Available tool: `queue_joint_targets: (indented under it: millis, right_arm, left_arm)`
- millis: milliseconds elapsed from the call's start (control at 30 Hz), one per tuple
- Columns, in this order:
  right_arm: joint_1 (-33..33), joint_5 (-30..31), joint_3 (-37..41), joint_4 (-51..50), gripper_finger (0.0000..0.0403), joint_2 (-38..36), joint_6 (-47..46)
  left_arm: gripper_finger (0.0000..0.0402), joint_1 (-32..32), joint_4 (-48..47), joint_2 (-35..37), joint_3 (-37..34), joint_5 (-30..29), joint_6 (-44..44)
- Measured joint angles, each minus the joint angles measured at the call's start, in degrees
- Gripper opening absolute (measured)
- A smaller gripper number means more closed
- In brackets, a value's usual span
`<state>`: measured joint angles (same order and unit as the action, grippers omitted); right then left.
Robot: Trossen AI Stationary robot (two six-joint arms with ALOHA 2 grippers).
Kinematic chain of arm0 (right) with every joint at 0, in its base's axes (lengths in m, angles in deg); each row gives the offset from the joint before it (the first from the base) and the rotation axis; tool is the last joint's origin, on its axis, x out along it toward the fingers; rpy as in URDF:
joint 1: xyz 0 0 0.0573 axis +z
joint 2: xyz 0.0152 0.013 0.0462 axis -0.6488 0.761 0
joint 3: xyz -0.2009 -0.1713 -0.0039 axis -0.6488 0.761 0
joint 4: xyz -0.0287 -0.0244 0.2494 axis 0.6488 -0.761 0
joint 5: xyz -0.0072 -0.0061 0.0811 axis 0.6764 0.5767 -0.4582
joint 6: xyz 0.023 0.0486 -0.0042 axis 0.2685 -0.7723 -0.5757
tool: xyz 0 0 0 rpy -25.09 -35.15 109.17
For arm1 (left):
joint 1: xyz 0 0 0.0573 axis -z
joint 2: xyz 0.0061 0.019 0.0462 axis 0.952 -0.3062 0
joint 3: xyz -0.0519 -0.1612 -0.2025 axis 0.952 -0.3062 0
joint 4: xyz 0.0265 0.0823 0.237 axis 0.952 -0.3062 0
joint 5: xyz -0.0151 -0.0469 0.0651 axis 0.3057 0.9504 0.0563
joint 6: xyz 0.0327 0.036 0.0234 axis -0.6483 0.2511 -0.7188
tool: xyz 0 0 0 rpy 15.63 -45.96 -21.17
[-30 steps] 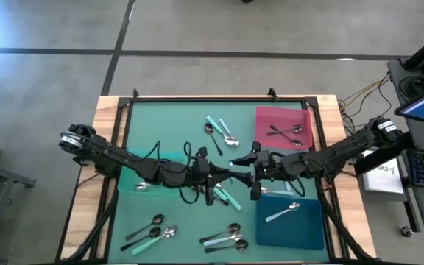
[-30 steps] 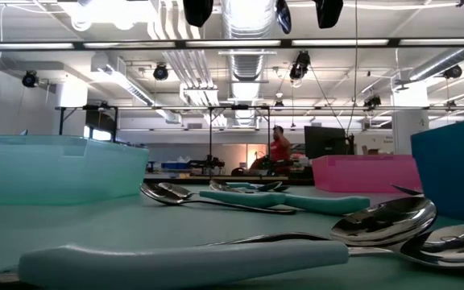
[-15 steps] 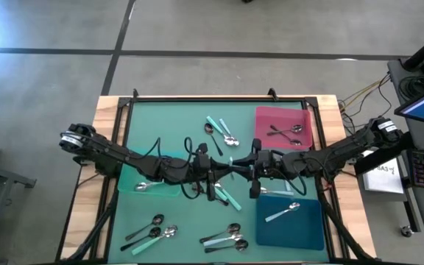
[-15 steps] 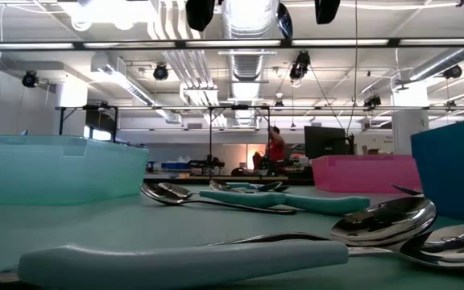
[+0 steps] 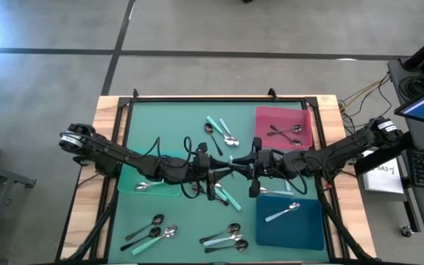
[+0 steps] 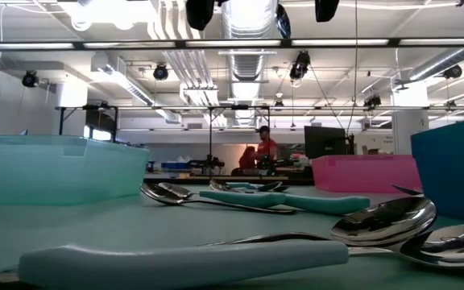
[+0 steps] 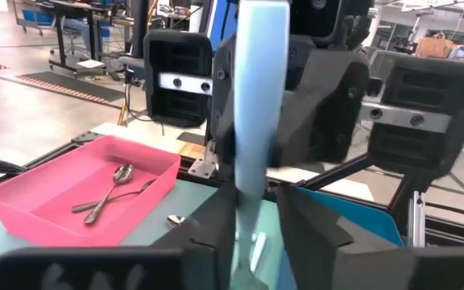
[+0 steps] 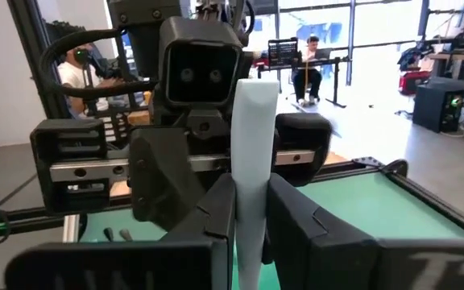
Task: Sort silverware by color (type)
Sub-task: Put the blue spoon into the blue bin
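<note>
While right tool point(image 8: 248, 221) clamps pale blue spoon point(image 8: 252, 161) mid-table, left tool point(image 7: 256, 234) flanks it, part-open

Over the green table point(image 5: 175, 125), the left gripper point(image 5: 223, 171) and right gripper point(image 5: 243, 168) met mid-table. Spoons lay in the pink tray point(image 5: 284, 118) and blue tray point(image 5: 291, 234).

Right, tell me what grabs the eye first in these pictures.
Over the middle of the green table, the left gripper and right gripper meet nose to nose, a pale blue spoon standing between the right gripper's closed fingers. Next, the trays: a pink tray holding two dark spoons at the far right, and a dark blue tray with one pale spoon near right.
</note>
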<state>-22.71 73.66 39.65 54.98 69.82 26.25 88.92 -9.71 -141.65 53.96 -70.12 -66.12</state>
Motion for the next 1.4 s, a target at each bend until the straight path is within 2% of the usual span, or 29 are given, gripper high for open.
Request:
queue_joint_targets:
  millis: [133, 267, 367, 500, 600, 767, 1000, 1100, 1233, 1300, 1400]
  right_arm:
    - [0.0, 0.52, -0.04, -2.67, 0.0037, -3.71, 0.72]
    - [0.04, 0.66, -0.07, -11.33, 0.0037, -8.88, -2.04]
    - [0.04, -2.54, -0.07, -24.19, 0.0037, -13.31, -11.0]
    - [0.84, -12.39, -0.07, -40.87, 0.0037, -16.88, -27.19]
    - [3.55, -18.43, -0.07, -49.68, 0.0037, -17.17, -37.68]
    - [10.27, -24.04, -0.07, -54.02, 0.0037, -15.52, -48.72]
    - [17.01, -24.57, -0.07, -62.33, 0.0037, -10.21, -56.78]
    - [18.79, -26.36, -0.07, -65.18, 0.0037, -6.69, -60.45]
    - [20.11, -31.28, -0.07, -65.64, 0.0038, -1.35, -63.24]
    - [20.15, -33.92, -0.07, -65.61, 0.0052, 0.98, -63.57]
    - [20.11, -37.82, -0.07, -65.61, 0.0105, 3.89, -61.35]
  left_arm:
    - [0.0117, 0.07, -0.34, 0.62, 0.0, -0.03, -0.16]
    - [0.0139, 0.69, -2.03, 1.1, 0.0, 0.46, 0.22]
    - [0.0143, 1.39, -7.74, 2.14, 0.02, 1.95, 2.85]
    - [0.014, 2.08, -19.97, 4.29, 0.02, 3.37, 9.35]
    - [0.0135, 2.74, -28.99, 5.31, 0.02, 3.42, 16.21]
    - [0.0128, 4.85, -42.02, 5.43, 0.02, 8.72, 27.46]
    - [0.0125, 7.65, -60.46, 5.24, 0.02, 16.8, 40.1]
    - [0.0125, 9.57, -65.43, 5.22, 0.02, 22.47, 46.11]
    - [0.0125, 13.64, -67.5, 5.22, 0.02, 32.34, 53.94]
    - [0.0125, 16.6, -67.99, 5.22, 0.02, 35.32, 57.55]
    - [0.0125, 21.57, -69.33, 5.19, -0.08, 36.09, 62.89]
